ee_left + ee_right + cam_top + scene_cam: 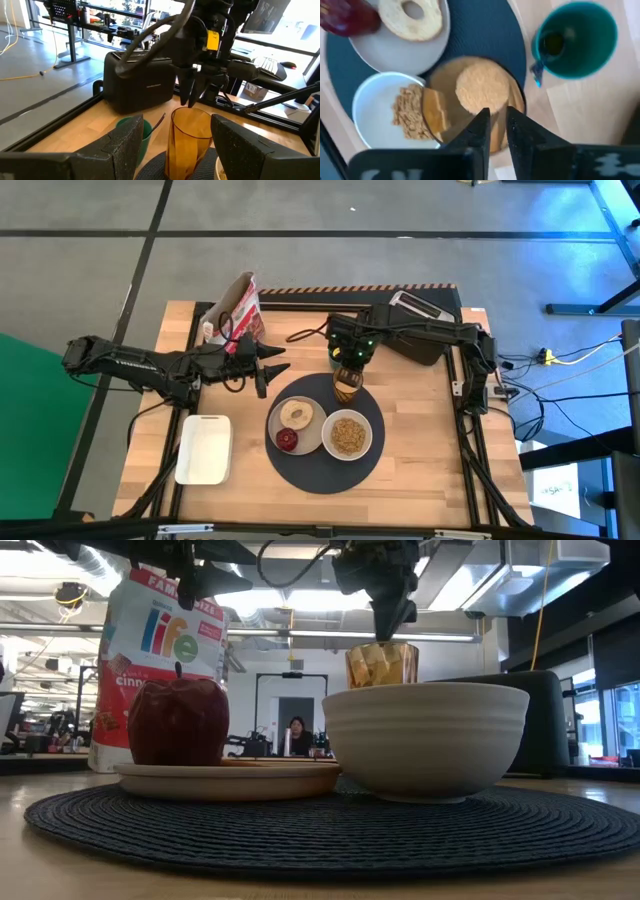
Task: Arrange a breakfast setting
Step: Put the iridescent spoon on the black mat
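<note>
The dark grey round mat (pixel 320 475) lies mid-table. On it rest the beige plate (pixel 230 780) with the red fruit (pixel 287 440) and the toasted round (pixel 296 415), the white bowl (pixel 348 435) and, at the mat's far edge, the upright amber glass (pixel 347 387). The small green cup (pixel 575 40) stands on the wood just beyond the mat, beside the glass. My right gripper (pixel 496 122) points down just above the glass's rim, its fingers a little apart, nothing between them. My left gripper (pixel 275 366) hovers open left of the glass, pointing toward it.
A cereal bag (pixel 235 310) stands at the far left and the black toaster (pixel 420 325) at the far right, behind the right arm. The white rectangular tray (pixel 205 448) lies near the left edge. A person (pixel 297 735) shows far off in the room.
</note>
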{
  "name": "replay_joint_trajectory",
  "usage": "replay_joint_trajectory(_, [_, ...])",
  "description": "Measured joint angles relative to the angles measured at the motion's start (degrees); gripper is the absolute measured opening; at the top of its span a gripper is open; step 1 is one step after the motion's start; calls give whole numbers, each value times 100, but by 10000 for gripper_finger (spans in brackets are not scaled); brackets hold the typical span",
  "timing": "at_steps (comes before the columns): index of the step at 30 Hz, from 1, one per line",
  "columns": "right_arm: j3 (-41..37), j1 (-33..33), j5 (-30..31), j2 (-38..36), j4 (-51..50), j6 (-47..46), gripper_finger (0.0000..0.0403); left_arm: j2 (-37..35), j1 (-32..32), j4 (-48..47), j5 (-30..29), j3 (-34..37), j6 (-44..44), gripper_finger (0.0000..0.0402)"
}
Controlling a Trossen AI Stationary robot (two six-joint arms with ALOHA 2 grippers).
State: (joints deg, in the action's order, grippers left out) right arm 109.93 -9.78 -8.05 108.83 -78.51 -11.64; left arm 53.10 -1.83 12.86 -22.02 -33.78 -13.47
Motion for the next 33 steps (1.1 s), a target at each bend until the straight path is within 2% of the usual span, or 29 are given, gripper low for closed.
replay_joint_trajectory(5, [-2,-29,-8,-250,481,-3,69,0,0,-2,-2,0,-4,227])
replay_joint_trajectory(11, [-30,-391,637,-331,740,-83,86,0,-2,-21,-84,0,-7,227])
replay_joint_trajectory(13, [-146,-654,350,-299,977,-313,95,0,-2,-20,-103,0,-7,227])
replay_joint_trajectory(17, [-361,-1115,-649,-83,960,-534,129,0,-2,-23,-111,0,-94,227])
replay_joint_trajectory(26, [-939,-1360,-1249,-11,960,-657,229,0,-4,-45,-265,0,-162,227])
replay_joint_trajectory(33, [-1365,-1353,-1505,9,1382,-901,244,2,-4,-133,-409,0,-114,227])
